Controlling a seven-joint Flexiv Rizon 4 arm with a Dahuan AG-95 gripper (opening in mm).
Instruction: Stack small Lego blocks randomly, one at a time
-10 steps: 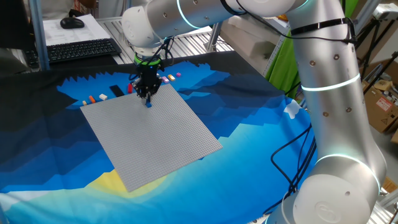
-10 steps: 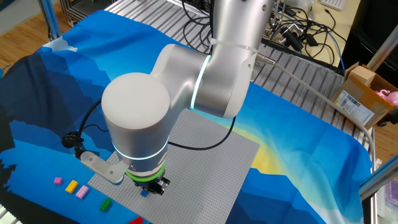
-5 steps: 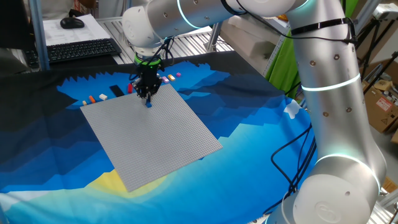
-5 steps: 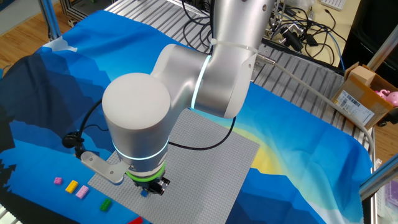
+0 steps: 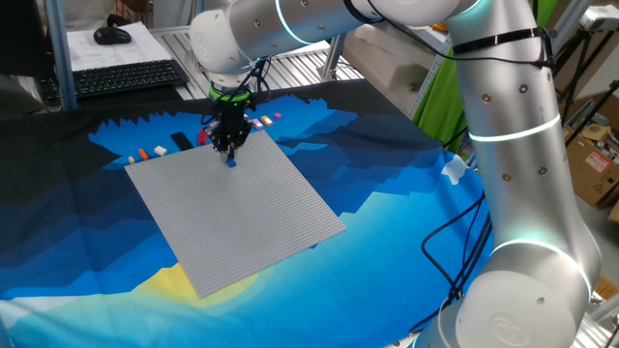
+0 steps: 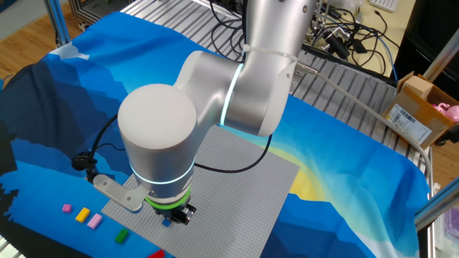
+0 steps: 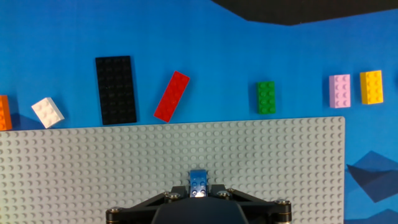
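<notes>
My gripper is shut on a small blue Lego block and holds it against the studs of the grey baseplate near its far edge. In one fixed view the gripper stands upright over the blue block. In the other fixed view the block shows just under the hand. Loose small blocks lie on the cloth beyond the plate: orange, white, red, green, pink and yellow.
A bigger flat black piece lies between the white and red blocks. The baseplate rests on a blue cloth. A keyboard sits behind it. The big silver arm hangs over the plate.
</notes>
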